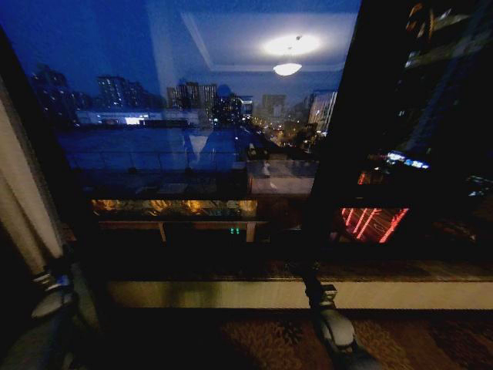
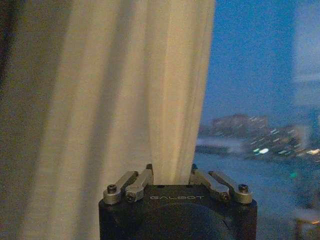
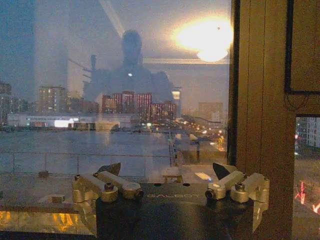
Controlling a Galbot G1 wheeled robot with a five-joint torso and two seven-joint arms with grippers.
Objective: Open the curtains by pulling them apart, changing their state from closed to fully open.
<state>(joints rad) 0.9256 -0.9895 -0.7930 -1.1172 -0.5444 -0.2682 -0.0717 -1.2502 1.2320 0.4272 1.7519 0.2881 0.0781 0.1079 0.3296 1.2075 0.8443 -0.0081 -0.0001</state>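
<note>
While our left tool is opening around the edge of the cream curtain at the left edge of the frame, our right tool waits apart, low by the window.

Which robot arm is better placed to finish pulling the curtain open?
Left, probably. The left gripper has its fingers opening around the cream curtain. The right gripper is open, facing the bare window.

My left gripper is opening around fabric at my left; my right gripper hangs agape, low ahead.
</note>
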